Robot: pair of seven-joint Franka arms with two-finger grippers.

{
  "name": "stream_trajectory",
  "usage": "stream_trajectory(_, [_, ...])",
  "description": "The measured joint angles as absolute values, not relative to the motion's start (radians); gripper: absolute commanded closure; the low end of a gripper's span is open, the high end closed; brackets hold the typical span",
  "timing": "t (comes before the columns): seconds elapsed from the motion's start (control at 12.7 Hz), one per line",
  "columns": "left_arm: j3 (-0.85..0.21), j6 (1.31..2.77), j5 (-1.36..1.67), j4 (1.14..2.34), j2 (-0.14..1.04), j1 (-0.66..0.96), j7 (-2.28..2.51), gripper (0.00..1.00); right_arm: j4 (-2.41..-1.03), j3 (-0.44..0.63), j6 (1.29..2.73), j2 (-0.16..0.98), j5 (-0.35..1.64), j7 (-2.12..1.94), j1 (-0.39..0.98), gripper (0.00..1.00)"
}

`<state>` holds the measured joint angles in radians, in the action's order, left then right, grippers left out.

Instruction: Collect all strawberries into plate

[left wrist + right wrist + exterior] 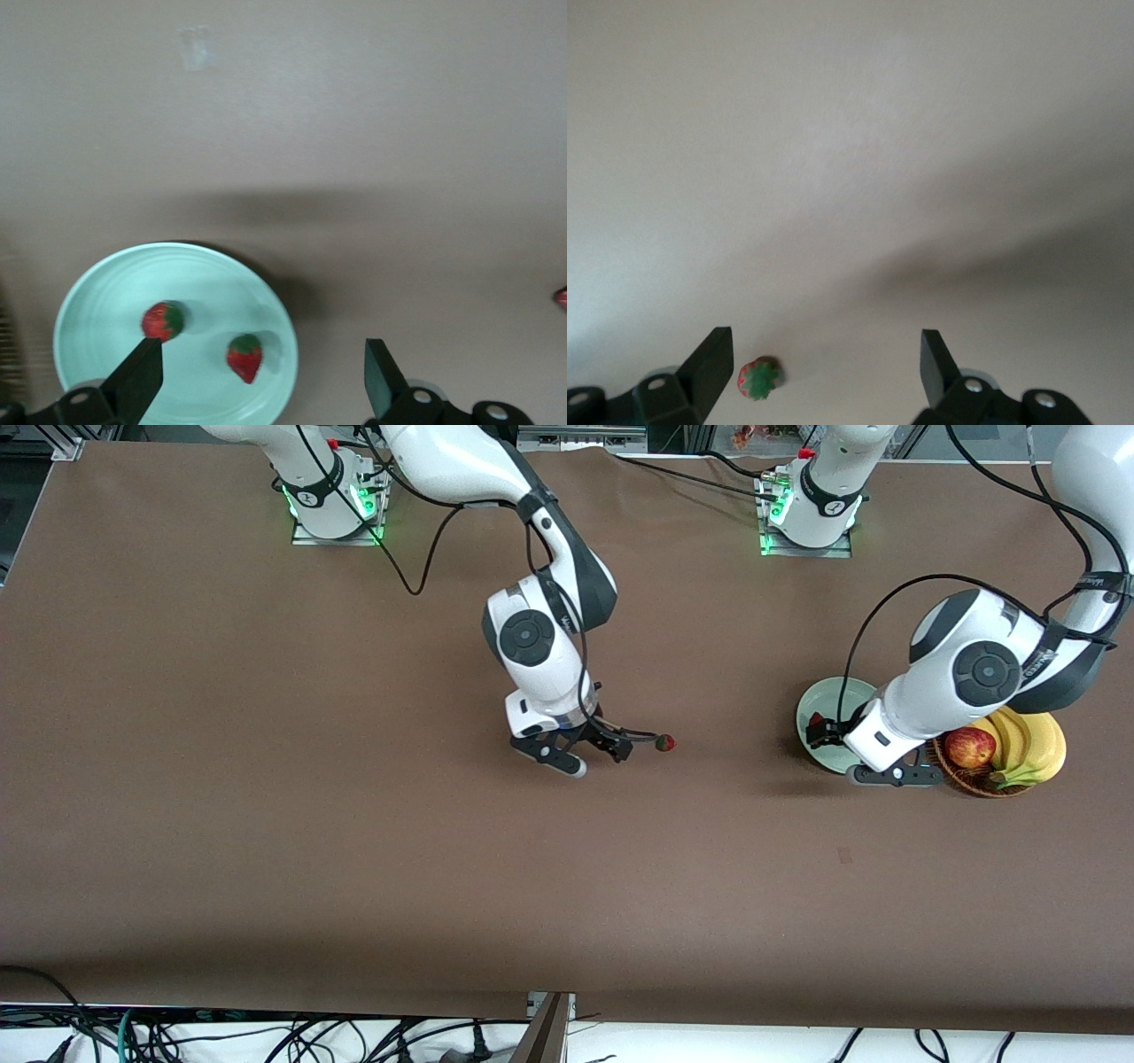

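Note:
The pale green plate lies toward the left arm's end of the table, beside a basket. Two strawberries rest in the plate. My left gripper hangs open over the plate's edge, holding nothing. A third strawberry lies on the bare table near the middle. My right gripper is well above the table right beside it, open. In the right wrist view that strawberry sits on the cloth between the fingers, close to one fingertip, and the right gripper grips nothing.
A brown wicker basket with a red apple and bananas stands next to the plate, partly under the left arm. Brown cloth covers the table. Cables run along the front edge.

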<state>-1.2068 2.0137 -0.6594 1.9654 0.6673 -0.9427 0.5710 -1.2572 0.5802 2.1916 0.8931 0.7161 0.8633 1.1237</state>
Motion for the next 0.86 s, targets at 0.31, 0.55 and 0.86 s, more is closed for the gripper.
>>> stream_trajectory(0.31, [-1.206, 2.044, -0.659, 1.966, 0.668, -0.834, 0.708, 0.00, -1.260, 0.757, 1.878, 0.809, 0.715, 0.747, 1.120, 0.01])
stream_trajectory(0.55, [-1.181, 2.075, -0.710, 1.967, 0.676, -0.658, 0.927, 0.00, -1.266, 0.858, 1.733, 0.752, 0.715, 0.660, 1.112, 0.01])
stream_trajectory(0.86, [-0.983, 2.151, -0.728, 1.959, 0.694, -0.333, 1.152, 0.00, -1.294, 0.923, 1.640, 0.674, 0.691, 0.523, 1.113, 0.01])
